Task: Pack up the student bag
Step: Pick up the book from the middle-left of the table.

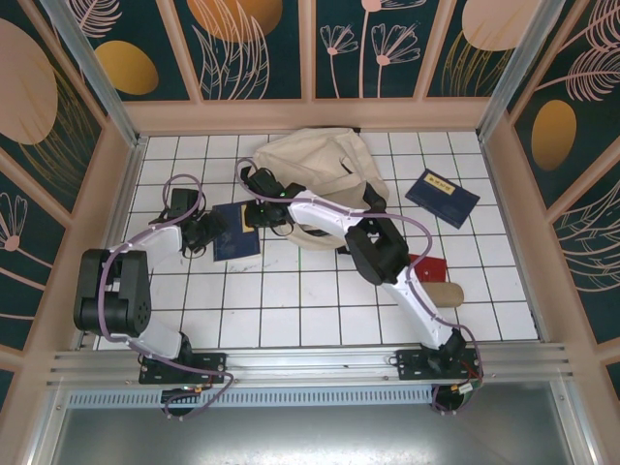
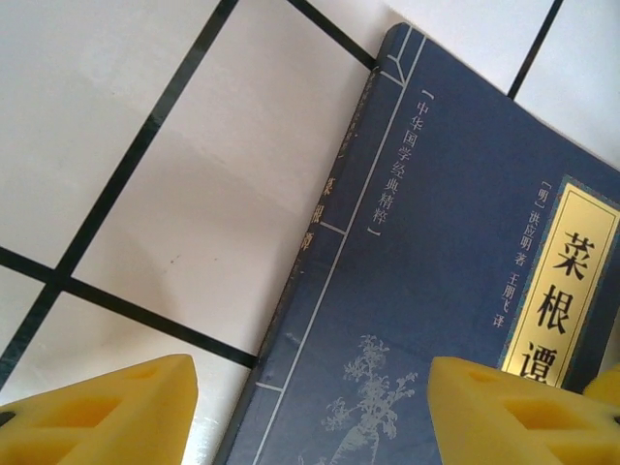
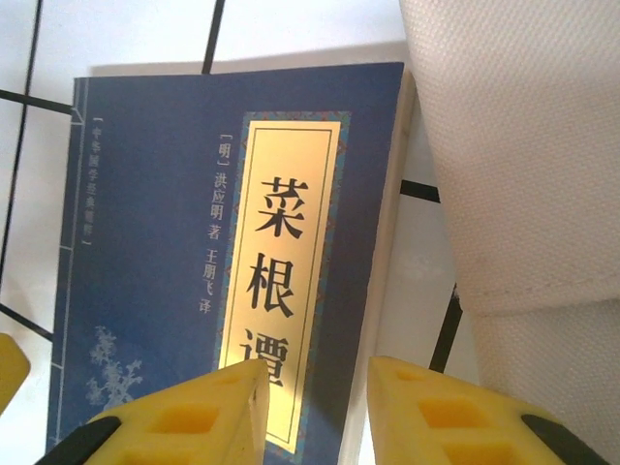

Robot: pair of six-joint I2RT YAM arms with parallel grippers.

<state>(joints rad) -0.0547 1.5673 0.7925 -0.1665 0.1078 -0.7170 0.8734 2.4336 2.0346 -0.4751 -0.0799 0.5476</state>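
The student bag [image 1: 310,160], beige fabric with black straps, lies at the back middle of the table; its cloth [image 3: 523,145] is just right of a navy book. That book [image 1: 235,232], with a gold title label, lies flat on the tiles between both grippers. My left gripper [image 1: 206,232] is open at the book's left side. Its jaws [image 2: 310,417] straddle the spine edge of the book [image 2: 436,242], one yellow finger over tile and one over the cover. My right gripper [image 1: 260,208] is open, and its jaws [image 3: 315,417] straddle the page edge of the book [image 3: 194,223].
A second navy book [image 1: 442,197] lies at the back right. A red flat item [image 1: 428,268] and a tan oblong object [image 1: 446,294] rest beside the right arm. Tall walls enclose the back and sides of the white tiled table [image 1: 291,310].
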